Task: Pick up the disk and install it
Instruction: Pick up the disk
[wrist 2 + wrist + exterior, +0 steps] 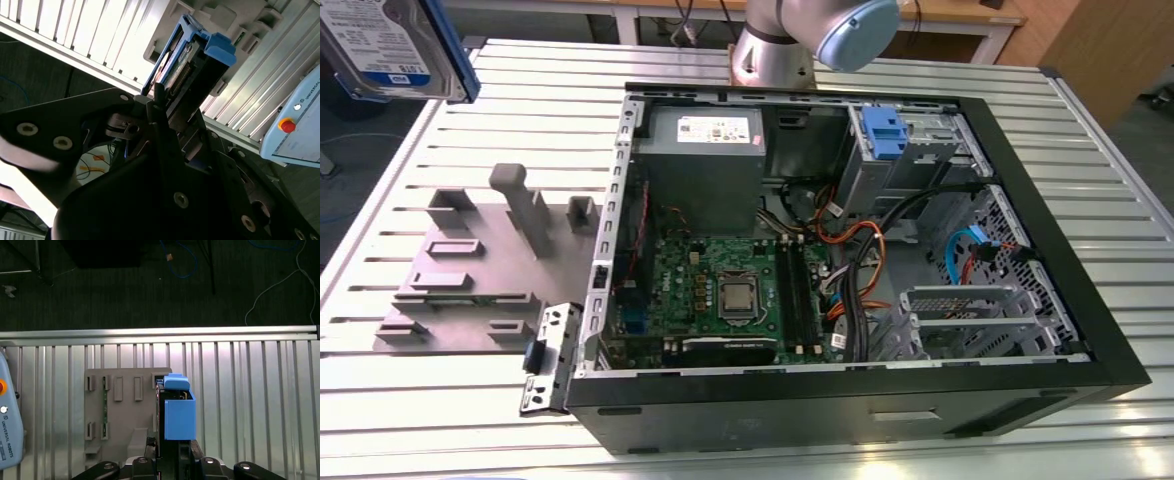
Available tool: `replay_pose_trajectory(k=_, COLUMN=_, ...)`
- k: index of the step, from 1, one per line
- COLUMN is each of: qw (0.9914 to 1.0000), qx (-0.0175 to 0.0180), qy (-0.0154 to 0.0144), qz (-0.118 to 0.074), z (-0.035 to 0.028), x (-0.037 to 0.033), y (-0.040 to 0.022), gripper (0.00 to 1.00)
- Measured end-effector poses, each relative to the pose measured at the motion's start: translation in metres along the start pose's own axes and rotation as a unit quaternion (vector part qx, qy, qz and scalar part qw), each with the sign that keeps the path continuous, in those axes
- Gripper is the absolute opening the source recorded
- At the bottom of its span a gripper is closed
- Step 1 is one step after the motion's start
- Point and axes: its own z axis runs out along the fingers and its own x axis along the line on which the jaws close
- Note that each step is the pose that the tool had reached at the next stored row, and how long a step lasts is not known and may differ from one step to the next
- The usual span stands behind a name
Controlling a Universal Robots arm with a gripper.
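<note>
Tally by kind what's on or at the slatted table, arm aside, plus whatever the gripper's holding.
Computer case: 1
Grey stand: 1
Control pendant: 1
Disk, held in the gripper: 1
Total: 4

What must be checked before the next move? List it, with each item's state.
1. Disk clamped in the gripper: ok.
2. Disk raised clear of the stand: ok.
3. Computer case open, with its inside exposed: ok.
4. Drive bay free to take the disk: cannot tell.
5. Cables beside the bay out of the way: cannot tell.
</note>
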Motion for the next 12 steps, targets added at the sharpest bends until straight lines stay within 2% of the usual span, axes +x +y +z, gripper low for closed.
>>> replay_pose_trajectory(k=6, qw=1.0, qx=0.0, qy=-0.0001, qz=0.0, z=-0.0004, x=0.0, y=0.0, gripper=0.35)
replay_pose_trajectory(k=12, qw=1.0, qx=0.0, qy=-0.0003, qz=0.0, z=-0.0056, x=-0.0002, y=0.0003, gripper=0.35)
